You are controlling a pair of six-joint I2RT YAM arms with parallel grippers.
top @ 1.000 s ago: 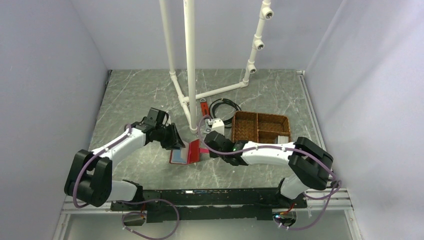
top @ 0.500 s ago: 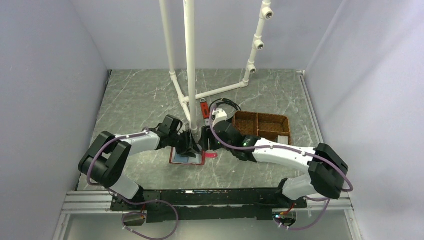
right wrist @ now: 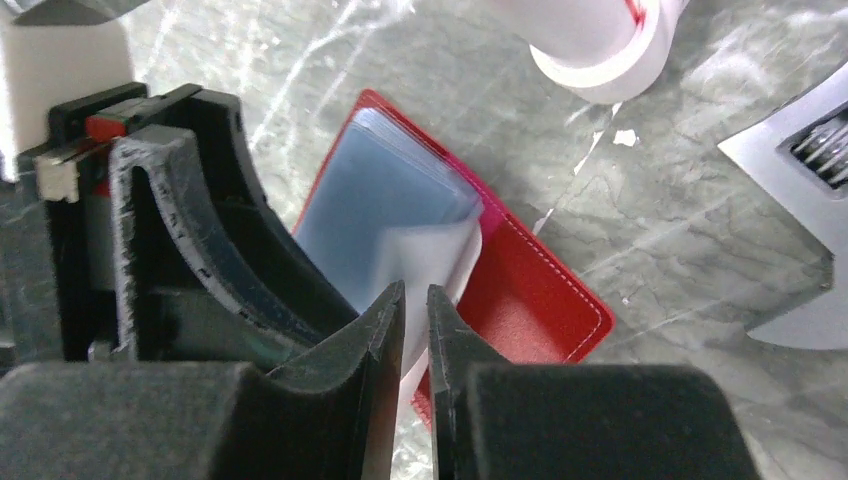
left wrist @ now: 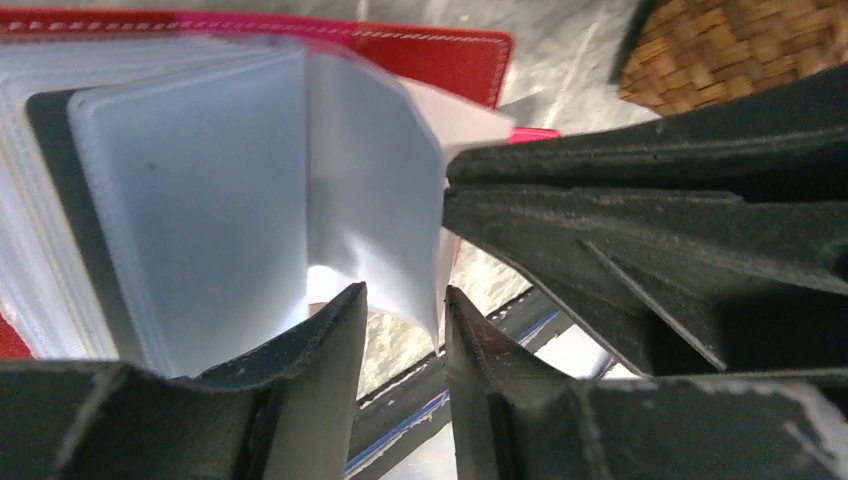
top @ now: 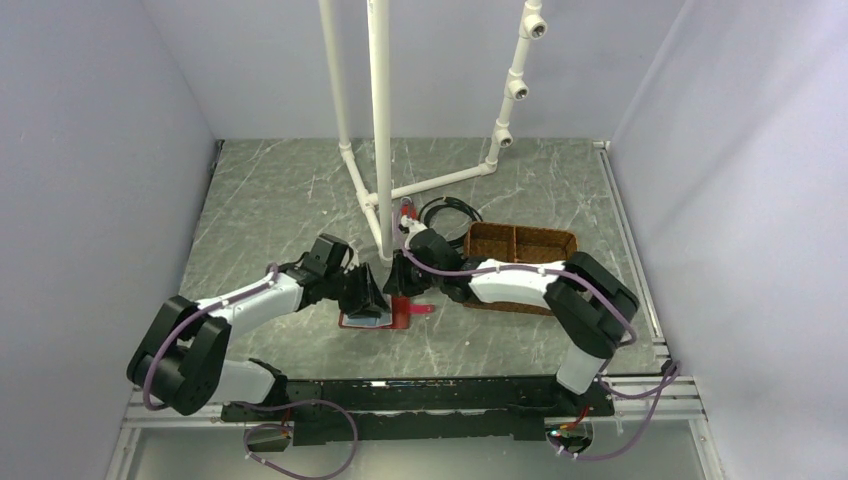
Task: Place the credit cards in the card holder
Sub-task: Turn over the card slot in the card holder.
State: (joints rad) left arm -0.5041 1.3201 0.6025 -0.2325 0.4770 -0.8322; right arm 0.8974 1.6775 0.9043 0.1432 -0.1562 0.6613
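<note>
The red card holder (top: 403, 314) lies open on the table between both grippers. Its clear pocket leaves fan up in the left wrist view above the red cover (left wrist: 430, 55). A pale bluish credit card (left wrist: 190, 200) sits in a pocket leaf. My left gripper (top: 372, 298) (left wrist: 403, 295) is slightly open, with the edge of one loose clear leaf between its fingers. My right gripper (top: 398, 285) (right wrist: 415, 290) is pinched on a clear leaf over the red cover (right wrist: 530, 290). The two grippers nearly touch. Other cards are hidden.
The brown woven tray (top: 520, 243) (left wrist: 740, 50) stands right of the holder, partly behind my right arm. The white pipe frame (top: 380, 130) rises just behind the grippers, its foot (right wrist: 600, 40) close by. A black cable (top: 450, 210) lies behind.
Both grippers have closed in on the card holder from either side. In the last half second the left arm drew back slightly left and the right arm folded in beside the tray.
</note>
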